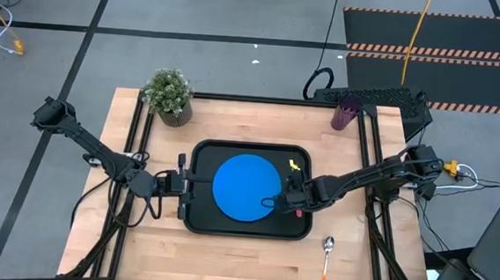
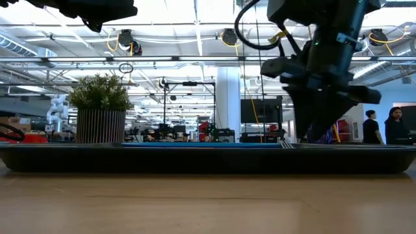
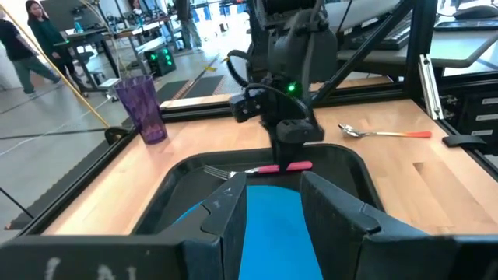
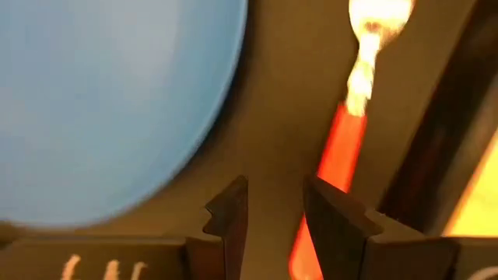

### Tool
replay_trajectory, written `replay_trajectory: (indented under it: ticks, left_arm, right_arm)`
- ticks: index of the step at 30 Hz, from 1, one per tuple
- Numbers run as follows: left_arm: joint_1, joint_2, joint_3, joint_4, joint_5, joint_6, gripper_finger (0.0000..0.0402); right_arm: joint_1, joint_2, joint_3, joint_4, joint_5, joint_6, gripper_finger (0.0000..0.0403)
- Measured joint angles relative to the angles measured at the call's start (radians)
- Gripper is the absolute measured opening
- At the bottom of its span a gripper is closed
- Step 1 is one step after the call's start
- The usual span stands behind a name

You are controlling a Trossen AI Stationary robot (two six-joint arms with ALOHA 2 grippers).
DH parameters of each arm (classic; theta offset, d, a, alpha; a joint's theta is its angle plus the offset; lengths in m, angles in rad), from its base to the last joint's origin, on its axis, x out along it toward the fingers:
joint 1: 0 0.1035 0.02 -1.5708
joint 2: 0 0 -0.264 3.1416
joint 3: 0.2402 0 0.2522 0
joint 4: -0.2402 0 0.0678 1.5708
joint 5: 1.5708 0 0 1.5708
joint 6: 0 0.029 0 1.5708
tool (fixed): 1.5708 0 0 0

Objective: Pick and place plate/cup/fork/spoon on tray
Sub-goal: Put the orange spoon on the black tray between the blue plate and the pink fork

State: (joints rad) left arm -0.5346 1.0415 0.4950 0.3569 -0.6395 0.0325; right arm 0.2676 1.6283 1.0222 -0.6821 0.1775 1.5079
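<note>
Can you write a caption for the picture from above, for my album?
Round blue plate on black tray; right gripper low beside it.

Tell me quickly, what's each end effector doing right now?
Left end effector: open, empty, above the black rectangular tray's edge.
Right end effector: open, over the red-pink-handled metal fork lying in the tray, not gripping it.
</note>
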Motion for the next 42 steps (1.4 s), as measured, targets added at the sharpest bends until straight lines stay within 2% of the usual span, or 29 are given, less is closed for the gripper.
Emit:
replay_trajectory:
  ticks: [5,12,17,22,25,29,33,37,42]
  left_arm:
    - [0.0,0.0,0.0,0.0,0.0,0.003,0.0126]
    - [0.0,0.0,0.0,-0.004,0.0,0.003,0.0126]
    - [0.0,0.0,0.0,-0.001,0.0,0.0,0.0126]
    - [0.0,0.0,0.0,0.004,0.0,-0.006,0.0126]
    - [0.0,0.0,0.0,0.006,0.0,-0.007,0.0126]
    - [0.0,0.0,0.0,0.007,0.0,-0.008,0.0126]
    - [0.0,0.0,0.0,0.007,0.0,-0.009,0.0126]
    - [0.0,0.0,0.0,0.007,0.001,-0.009,0.0126]
    - [0.0,0.0,0.0,0.006,0.001,-0.01,0.0126]
  right_arm:
    - [0.044,-0.053,0.0,0.019,-0.023,0.029,0.0116]
    - [0.196,-0.144,0.0,0.209,-0.099,0.056,0.0116]
    - [0.35,-0.157,0.0,0.222,-0.18,0.326,0.0116]
    - [0.483,-0.156,0.0,0.065,-0.275,0.649,0.0116]
    - [0.542,-0.156,0.0,-0.032,-0.283,0.785,0.0116]
    - [0.564,-0.132,0.0,-0.088,-0.263,0.819,0.0116]
    - [0.559,-0.074,0.0,-0.039,-0.258,0.819,0.0116]
    - [0.558,-0.024,0.0,0.026,-0.31,0.813,0.0116]
    - [0.572,0.002,0.0,0.015,-0.336,0.829,0.0116]
